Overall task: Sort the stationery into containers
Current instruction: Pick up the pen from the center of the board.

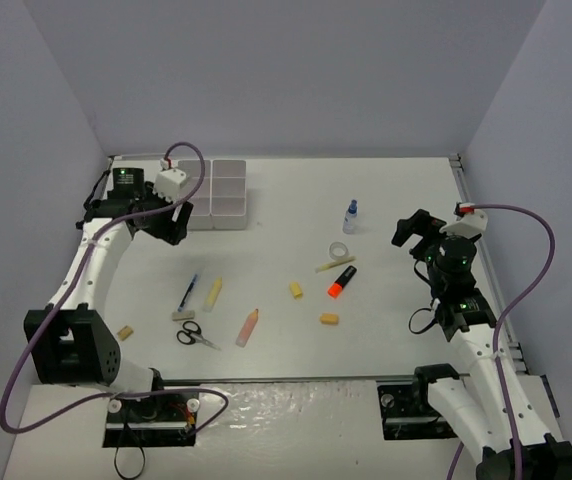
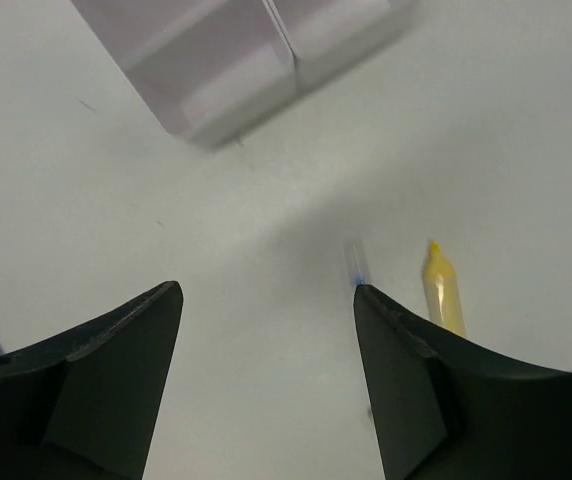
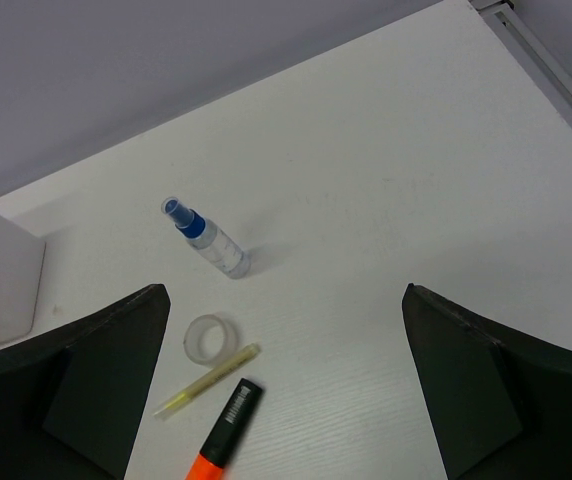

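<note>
At the upper left of the overhead view, the left gripper (image 1: 171, 225) hangs just beside the lower-left corner of the containers (image 1: 221, 190). Its jaws are well apart and hold nothing, and its wrist view shows only bare worktop (image 1: 286, 200) in the gap. The nearest loose stationery lies below it in the frame. A pen (image 1: 188, 292) and a yellow marker (image 1: 212, 293) lie side by side without touching, their long axes running nearly up and down the picture and leaning slightly right at the top. Lower still are the scissors (image 1: 196, 336) and a pinkish marker (image 1: 248, 326), with a small eraser (image 1: 124, 332) off at lower left. All of these are plainly the left arm's side. To take the pen, it would likely have to swing away from the containers toward the bottom of the frame and set its jaws across the pen's length. Two yellow erasers (image 1: 295, 289) sit mid-frame between the arms. Right of centre, an orange highlighter (image 1: 342, 281), a tape roll (image 1: 339, 250) and a blue-capped bottle (image 1: 351, 215) lie close to the right gripper (image 1: 411, 232). That gripper is fully spread and empty, facing them from the right and well apart from the containers.
</note>
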Available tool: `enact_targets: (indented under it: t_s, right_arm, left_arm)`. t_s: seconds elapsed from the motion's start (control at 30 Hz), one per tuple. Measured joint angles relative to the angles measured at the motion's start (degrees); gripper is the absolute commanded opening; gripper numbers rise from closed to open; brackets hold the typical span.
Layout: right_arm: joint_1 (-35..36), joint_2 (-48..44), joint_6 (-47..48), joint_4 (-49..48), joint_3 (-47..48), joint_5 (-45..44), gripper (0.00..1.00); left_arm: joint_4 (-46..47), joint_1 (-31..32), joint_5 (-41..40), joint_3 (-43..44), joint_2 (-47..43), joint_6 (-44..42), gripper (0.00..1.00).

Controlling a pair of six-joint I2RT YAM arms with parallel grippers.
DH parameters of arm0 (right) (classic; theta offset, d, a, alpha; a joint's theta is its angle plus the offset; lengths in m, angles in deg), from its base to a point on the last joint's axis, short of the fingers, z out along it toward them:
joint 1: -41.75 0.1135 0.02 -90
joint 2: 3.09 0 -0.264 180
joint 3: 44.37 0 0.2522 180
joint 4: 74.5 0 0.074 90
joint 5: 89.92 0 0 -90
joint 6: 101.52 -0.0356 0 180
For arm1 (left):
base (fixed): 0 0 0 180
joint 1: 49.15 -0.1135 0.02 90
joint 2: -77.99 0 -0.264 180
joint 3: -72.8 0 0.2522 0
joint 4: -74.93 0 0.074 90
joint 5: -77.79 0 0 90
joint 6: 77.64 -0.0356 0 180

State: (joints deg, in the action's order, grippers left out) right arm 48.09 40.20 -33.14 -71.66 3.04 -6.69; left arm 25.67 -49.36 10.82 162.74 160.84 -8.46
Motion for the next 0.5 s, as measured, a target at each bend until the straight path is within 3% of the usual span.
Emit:
enact_targets:
  t_s: [0.23, 0.5]
  right_arm:
    - [0.1, 0.6, 0.8, 0.2, 0.0, 0.8, 1.00]
    - [0.1, -1.0, 2.4, 1.8, 0.0, 0.7, 1.00]
  left_arm:
    - [-6.2, 6.4, -6.3, -10.6, 8.6, -3.2, 0.67]
    - [-3.5, 9.7, -11.5, -9.9, 16.0, -3.1, 0.61]
